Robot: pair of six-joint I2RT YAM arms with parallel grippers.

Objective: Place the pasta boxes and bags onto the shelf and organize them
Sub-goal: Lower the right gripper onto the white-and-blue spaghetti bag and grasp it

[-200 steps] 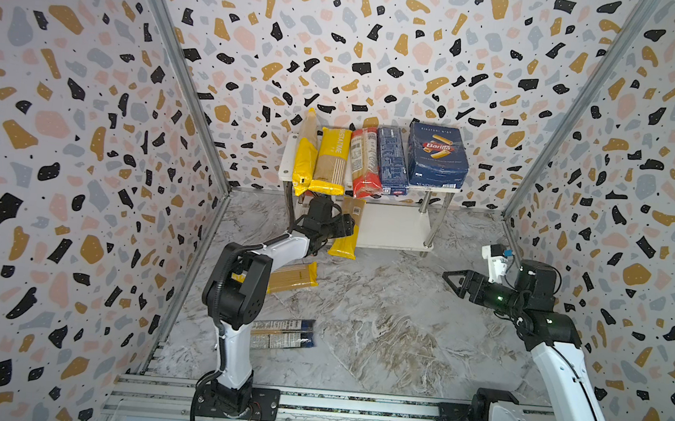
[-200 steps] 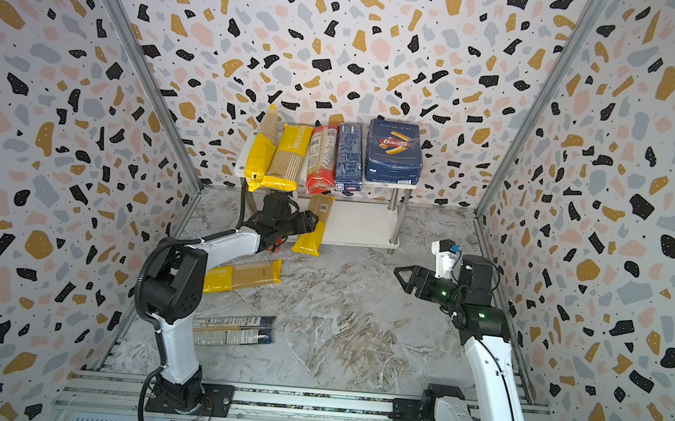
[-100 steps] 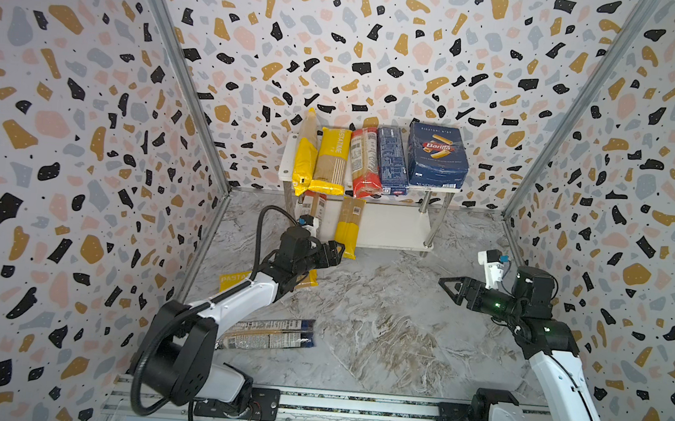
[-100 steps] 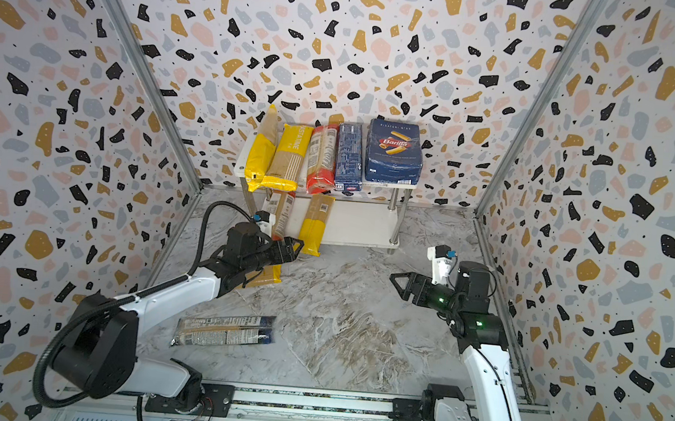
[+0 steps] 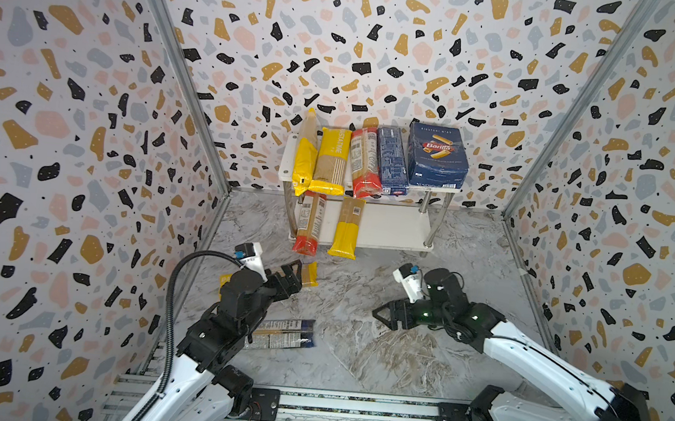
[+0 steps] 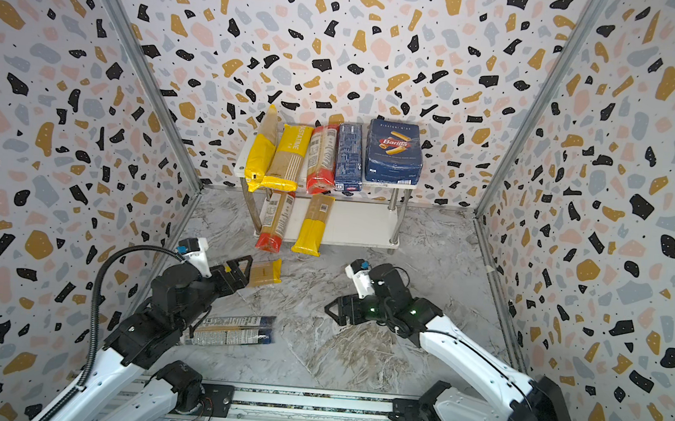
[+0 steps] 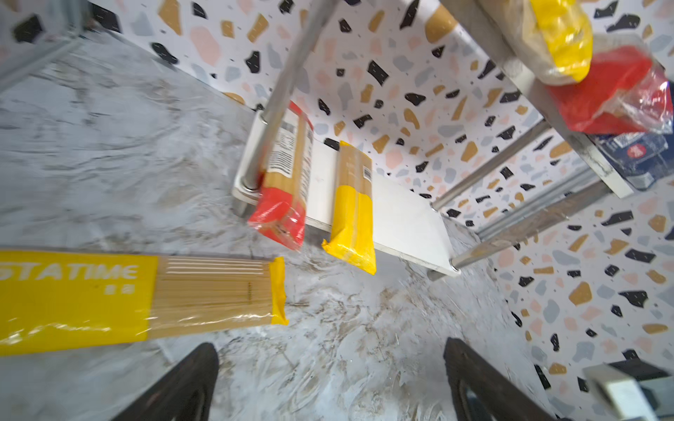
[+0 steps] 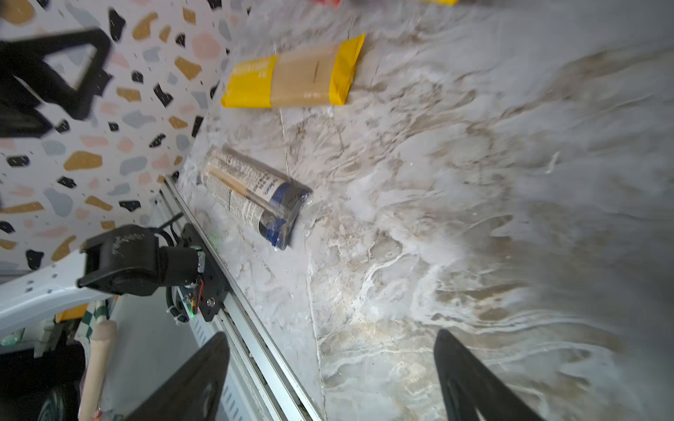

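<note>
The shelf [image 5: 392,227] stands at the back wall. Its top board carries two yellow bags [image 5: 332,157], a red-ended bag [image 5: 365,160], the narrow box [image 5: 392,160] and the wide Barilla box [image 5: 436,155]. On the lower board a red-ended bag [image 7: 288,182] and a yellow bag [image 7: 353,211] overhang the front edge. A yellow PASTATIME bag [image 7: 109,299] lies on the floor, and my left gripper [image 5: 290,276] hangs open and empty over its end. Nearer my left arm lies a clear bag with dark-blue ends [image 8: 255,197]. My right gripper [image 5: 380,317] is open and empty above the bare floor.
Patterned walls close in the left, right and back sides. A metal rail [image 5: 352,404] with both arm bases runs along the front edge. The right half of the shelf's lower board [image 6: 359,224] is bare.
My left arm has drawn back from the shelf's lower tier to the floor bag, its jaws opening wider. The right gripper has moved down and toward the middle of the floor.
</note>
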